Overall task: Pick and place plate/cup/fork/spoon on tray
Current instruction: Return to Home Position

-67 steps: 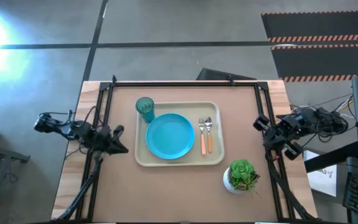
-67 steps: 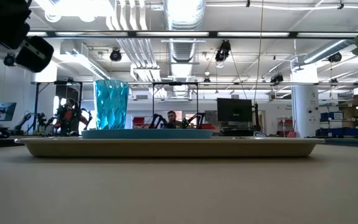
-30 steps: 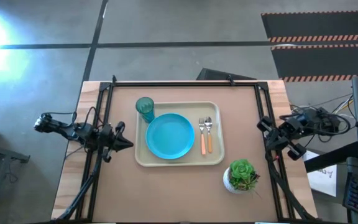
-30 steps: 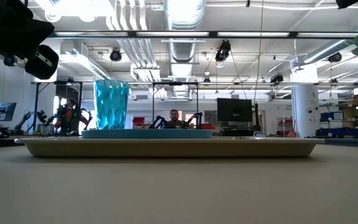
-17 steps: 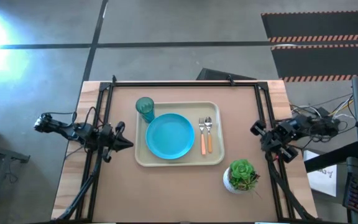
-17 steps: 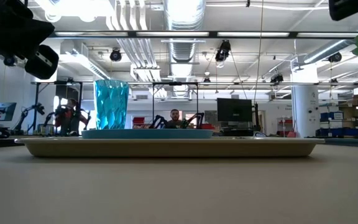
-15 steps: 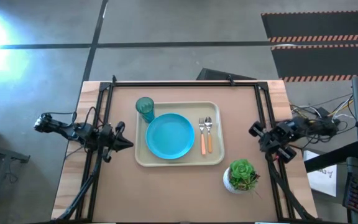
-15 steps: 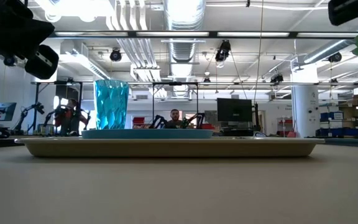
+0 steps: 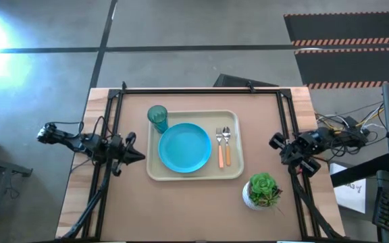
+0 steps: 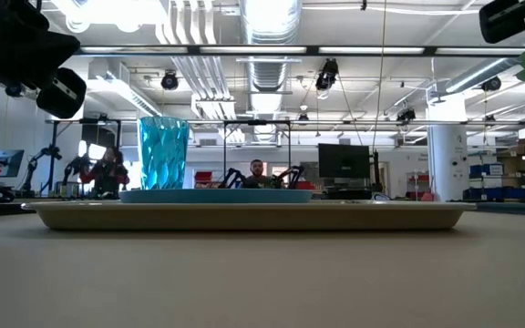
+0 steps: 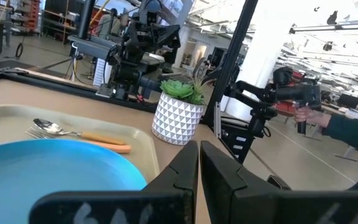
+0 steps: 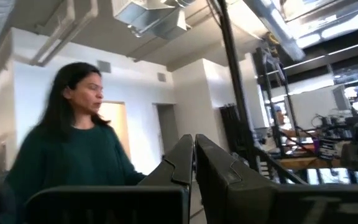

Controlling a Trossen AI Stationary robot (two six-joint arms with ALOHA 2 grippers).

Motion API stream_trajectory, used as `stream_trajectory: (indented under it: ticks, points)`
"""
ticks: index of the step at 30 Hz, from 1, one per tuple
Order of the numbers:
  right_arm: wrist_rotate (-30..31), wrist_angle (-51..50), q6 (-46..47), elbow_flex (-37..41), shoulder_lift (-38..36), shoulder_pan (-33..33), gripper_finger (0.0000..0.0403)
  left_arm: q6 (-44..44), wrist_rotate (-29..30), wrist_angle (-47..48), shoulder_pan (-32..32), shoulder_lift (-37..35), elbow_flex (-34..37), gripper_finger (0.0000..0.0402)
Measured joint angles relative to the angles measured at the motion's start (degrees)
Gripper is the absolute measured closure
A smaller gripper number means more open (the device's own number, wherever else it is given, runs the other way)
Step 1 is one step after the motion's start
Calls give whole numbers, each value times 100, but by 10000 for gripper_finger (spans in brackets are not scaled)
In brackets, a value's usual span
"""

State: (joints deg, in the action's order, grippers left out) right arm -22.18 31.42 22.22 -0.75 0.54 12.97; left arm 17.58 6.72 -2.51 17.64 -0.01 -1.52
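Note:
The cream tray (image 9: 154, 169) lies at the table's middle. On it rest the sky-blue plate (image 9: 184, 147), the teal cup (image 9: 157, 117) standing upright at its far left corner, and the orange-handled fork (image 9: 220, 150) and spoon (image 9: 227, 146) side by side right of the plate. My left gripper (image 9: 138, 156) is shut and empty, left of the tray; its own view (image 11: 197, 163) shows the fingertips together. My right gripper (image 9: 275, 142) is shut and empty, near the table's right edge, above the table; its wrist view (image 12: 193, 155) looks into the room.
A green plant in a white patterned pot (image 9: 262, 192) stands near the tray's near right corner, just below my right gripper. Black frame bars (image 9: 201, 90) run along the table's far, left and right sides. A person (image 12: 73, 155) stands beyond the table.
My right gripper has moved down a little. My left gripper and the things on the tray have kept still.

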Motion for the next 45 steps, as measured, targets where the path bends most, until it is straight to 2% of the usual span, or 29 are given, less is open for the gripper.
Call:
stream_trajectory:
  ticks: [9,20,33,38,42,45]
  points:
    - [875,-425,-969,7,77,0,394,4,203,-9,-2,0,100,402]
    - [1053,-837,-1084,9,98,-2,394,-522,878,-70,-4,0,107,402]
    - [1205,-1285,-1315,13,98,-3,394,-599,975,-51,-4,0,118,402]
    - [1173,-1349,-668,13,98,-2,394,-186,955,-44,-4,9,118,402]
    - [807,-1473,-33,13,98,3,394,207,475,10,-4,20,122,402]
    - [762,-1719,111,13,98,0,394,309,411,38,-6,24,122,402]
